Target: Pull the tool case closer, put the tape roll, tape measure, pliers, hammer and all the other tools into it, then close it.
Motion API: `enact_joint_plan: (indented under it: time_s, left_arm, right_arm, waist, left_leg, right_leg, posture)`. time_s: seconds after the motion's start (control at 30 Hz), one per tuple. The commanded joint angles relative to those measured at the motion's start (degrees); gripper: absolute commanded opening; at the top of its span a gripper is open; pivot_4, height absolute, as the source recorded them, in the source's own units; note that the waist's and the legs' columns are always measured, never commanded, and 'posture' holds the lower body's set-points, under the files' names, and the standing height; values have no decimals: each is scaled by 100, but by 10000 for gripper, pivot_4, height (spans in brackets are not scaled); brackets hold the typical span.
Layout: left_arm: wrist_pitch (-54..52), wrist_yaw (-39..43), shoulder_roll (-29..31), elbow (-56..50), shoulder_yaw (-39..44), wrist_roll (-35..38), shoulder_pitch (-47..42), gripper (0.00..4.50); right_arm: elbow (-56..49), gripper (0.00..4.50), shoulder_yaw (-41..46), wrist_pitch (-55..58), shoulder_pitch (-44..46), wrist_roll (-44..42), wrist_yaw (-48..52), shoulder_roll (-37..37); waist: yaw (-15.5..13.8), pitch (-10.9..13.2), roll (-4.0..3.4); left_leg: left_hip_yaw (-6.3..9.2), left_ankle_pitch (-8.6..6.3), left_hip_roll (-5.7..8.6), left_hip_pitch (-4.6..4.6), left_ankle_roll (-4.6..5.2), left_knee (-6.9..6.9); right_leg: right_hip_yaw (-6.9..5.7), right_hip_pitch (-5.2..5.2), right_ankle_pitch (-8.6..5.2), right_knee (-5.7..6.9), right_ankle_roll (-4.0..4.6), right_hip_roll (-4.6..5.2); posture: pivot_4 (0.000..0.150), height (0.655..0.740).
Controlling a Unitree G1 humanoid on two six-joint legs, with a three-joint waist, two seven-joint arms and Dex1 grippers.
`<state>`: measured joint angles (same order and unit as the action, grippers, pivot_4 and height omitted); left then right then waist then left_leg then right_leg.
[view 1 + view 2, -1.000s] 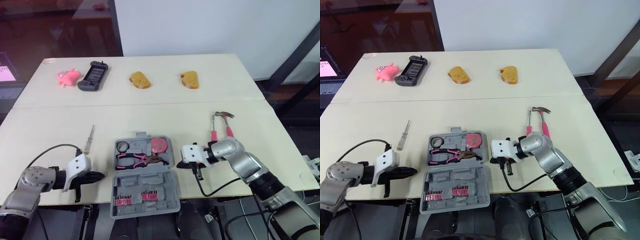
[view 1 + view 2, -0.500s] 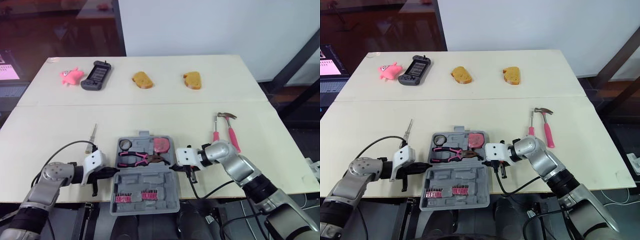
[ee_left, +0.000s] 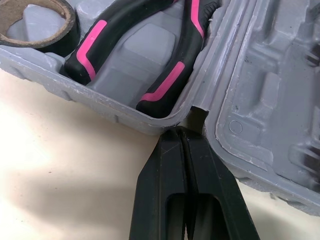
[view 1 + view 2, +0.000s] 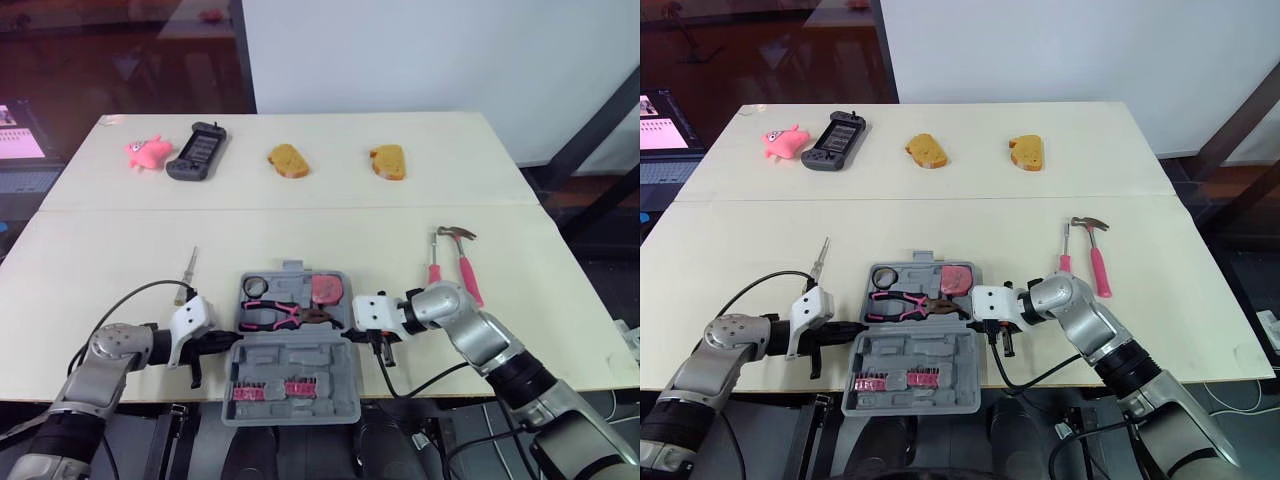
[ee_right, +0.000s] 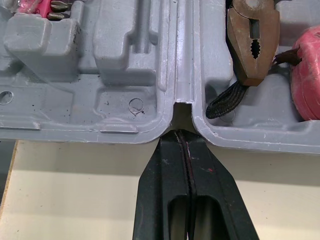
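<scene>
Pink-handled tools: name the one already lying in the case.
The pliers, inside the open tool case. The hammer and the screwdriver beside it lie on the table, right of the case.

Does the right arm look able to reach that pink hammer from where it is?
Probably yes: the hammer lies uncovered on the table beside that arm, though the shut right gripper points away, at the tool case.

- The head's two eyes look forward and down from the near edge of the table (image 4: 500,180) — one scene, shifted slightly sideways between them.
- Each wrist camera sits hard up against the tool case (image 4: 915,345), aimed at its hinge from opposite ends — both catch the pliers (image 3: 167,82).
</scene>
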<state>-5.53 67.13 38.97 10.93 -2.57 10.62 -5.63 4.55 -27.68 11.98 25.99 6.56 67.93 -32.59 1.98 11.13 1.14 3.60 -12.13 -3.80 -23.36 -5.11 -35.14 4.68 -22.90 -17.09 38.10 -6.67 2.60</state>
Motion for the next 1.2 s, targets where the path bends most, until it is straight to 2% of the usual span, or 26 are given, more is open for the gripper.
enact_joint_plan:
  time_s: [0.03, 0.53, 0.93, 1.2]
  left_arm:
    - [-82, -193, -300, -22, -79, 109, -396, 520]
    - [-295, -644, -604, 830, -164, -316, -1239, 520]
    - [-227, -821, -528, 1052, -49, -443, -1391, 520]
    - [-396, -724, -454, 687, -39, -309, -1066, 520]
  right_arm:
    - [103, 0, 48, -76, 328, -32, -193, 336]
    - [1753, 0, 108, -619, 1307, 535, -795, 789]
    - [1625, 0, 124, -409, 1189, 523, -844, 1038]
    - [1269, 0, 67, -116, 983, 475, -652, 1075]
  waist:
    - [-1, 0, 0]
    - [28, 0, 0]
    - [45, -1, -1]
    - [66, -1, -1]
  left_leg:
    - [2, 0, 0, 0, 0, -2]
    - [10, 4, 1, 2, -3, -4]
    - [11, 4, 1, 5, -3, -3]
    - [13, 4, 1, 7, -3, 2]
  right_leg:
    - [-2, 3, 0, 0, 0, 0]
    - [-8, 10, 5, 2, -5, -2]
    - [-8, 12, 6, 2, -7, -2]
    - [-8, 11, 6, 4, -7, -4]
  posture:
    - [1500, 7400]
    - [1500, 7400]
    - [1500, 7400]
    - [1500, 7400]
